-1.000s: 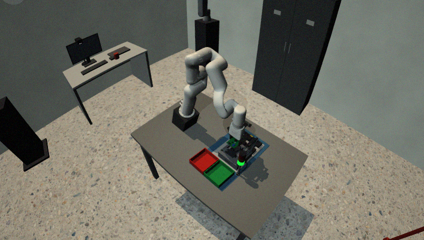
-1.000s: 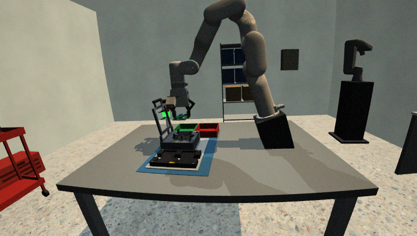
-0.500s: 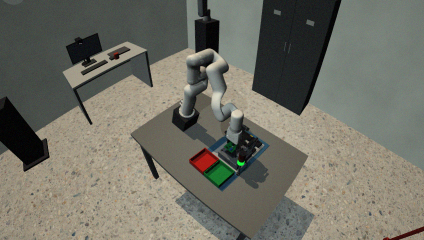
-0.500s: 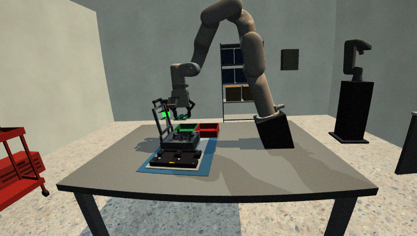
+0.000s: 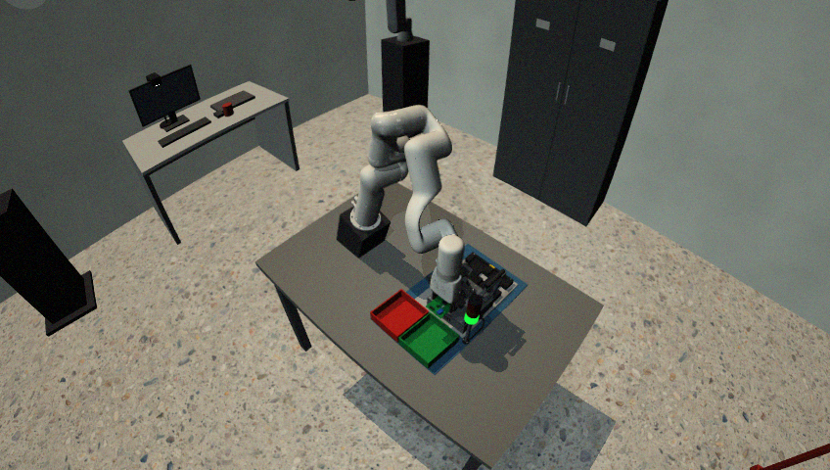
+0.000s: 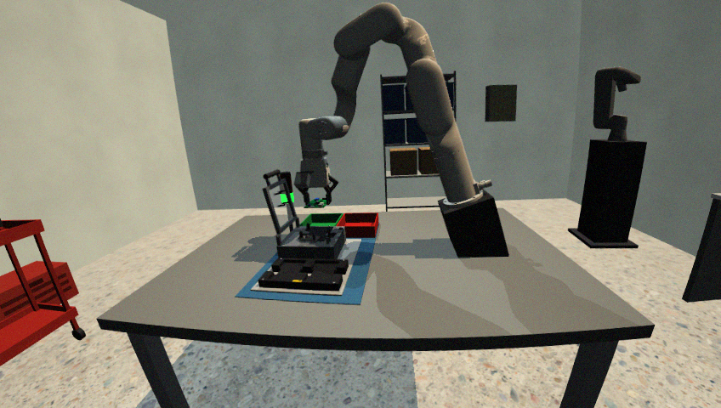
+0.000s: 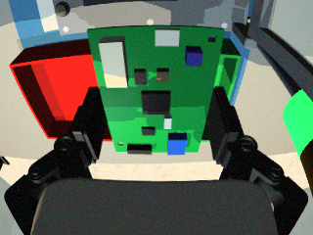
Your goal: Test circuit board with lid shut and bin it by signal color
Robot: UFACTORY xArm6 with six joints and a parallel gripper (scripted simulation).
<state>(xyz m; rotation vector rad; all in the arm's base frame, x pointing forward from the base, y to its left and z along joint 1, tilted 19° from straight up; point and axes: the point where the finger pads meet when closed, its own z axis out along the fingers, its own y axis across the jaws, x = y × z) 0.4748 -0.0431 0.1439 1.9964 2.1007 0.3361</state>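
Clamped across its two long edges, the circuit board (image 7: 156, 94) is held face up between the gripper (image 7: 156, 124) fingers, up in the air over the bins. From the wrist view, the red bin (image 7: 49, 88) is seen under its left side and the green bin (image 7: 229, 69) peeks out on the right. A green light is shown on the signal tower (image 5: 472, 317). The tester (image 6: 310, 241) lid (image 6: 279, 201) is stood open.
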